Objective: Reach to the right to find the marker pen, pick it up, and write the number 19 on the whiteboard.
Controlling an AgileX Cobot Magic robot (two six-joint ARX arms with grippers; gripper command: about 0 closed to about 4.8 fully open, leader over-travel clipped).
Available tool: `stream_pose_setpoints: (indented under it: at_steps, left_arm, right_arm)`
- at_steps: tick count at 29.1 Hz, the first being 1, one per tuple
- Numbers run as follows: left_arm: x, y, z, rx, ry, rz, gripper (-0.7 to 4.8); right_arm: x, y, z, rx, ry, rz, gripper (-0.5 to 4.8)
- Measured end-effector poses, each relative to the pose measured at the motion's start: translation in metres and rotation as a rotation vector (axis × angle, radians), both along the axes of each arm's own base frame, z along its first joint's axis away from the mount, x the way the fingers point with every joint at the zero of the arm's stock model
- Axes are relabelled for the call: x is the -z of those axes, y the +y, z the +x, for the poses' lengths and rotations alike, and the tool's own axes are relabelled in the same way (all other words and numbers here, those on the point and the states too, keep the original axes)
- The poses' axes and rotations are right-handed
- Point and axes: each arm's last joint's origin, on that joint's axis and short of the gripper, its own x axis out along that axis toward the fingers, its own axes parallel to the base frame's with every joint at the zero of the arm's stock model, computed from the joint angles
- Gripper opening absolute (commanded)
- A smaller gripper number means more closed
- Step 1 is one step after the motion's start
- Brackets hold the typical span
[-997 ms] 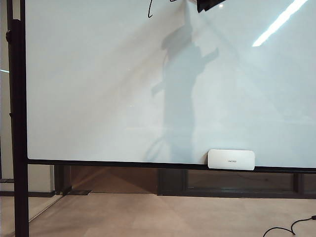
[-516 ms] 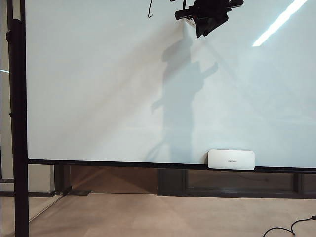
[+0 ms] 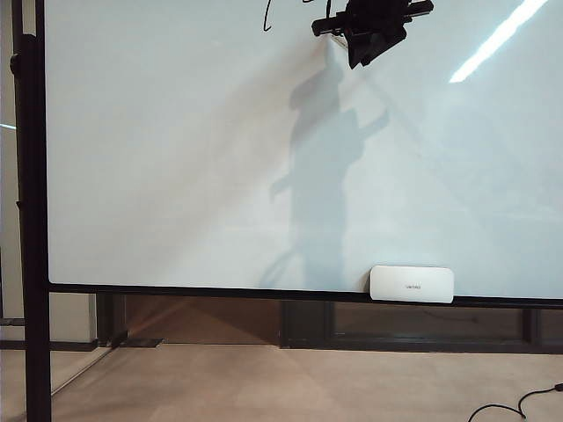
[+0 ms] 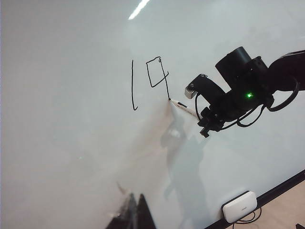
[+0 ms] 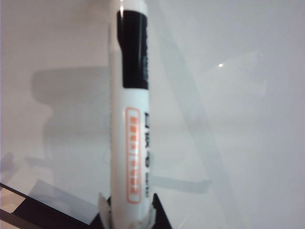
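The whiteboard [image 3: 176,158] fills the exterior view. In the left wrist view the number 19 [image 4: 150,81] stands on it in thin black strokes; the exterior view shows only the lower ends of the 1 [image 3: 266,18] and the 9 at the top edge. My right gripper [image 3: 352,31] [image 4: 202,114] is shut on the marker pen [image 4: 183,106] [image 5: 131,143], a white barrel with an orange label. The pen's tip rests at the foot of the 9's tail. My left gripper [image 4: 135,210] hangs off the board, to the left of the writing. Its fingers are together with nothing between them.
A white eraser block [image 3: 412,284] [image 4: 239,206] sits on the board's lower black ledge. A black stand post [image 3: 33,220] rises at the left. A cable [image 3: 515,406] lies on the floor at the lower right.
My right gripper with the pen has come down from the top edge into the exterior view. Over the last half second it has held nearly still.
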Motion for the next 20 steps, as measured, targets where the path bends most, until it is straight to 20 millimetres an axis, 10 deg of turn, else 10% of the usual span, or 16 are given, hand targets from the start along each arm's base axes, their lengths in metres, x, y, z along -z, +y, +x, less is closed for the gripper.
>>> stream_pose_setpoints:
  at_steps: [20]
  left_arm:
    - [0.0003,0.0000,0.0001,0.000,0.003,0.002,-0.05]
  right_arm:
    - [0.0013,0.0032,0.0045,-0.079,-0.024,0.018,-0.03]
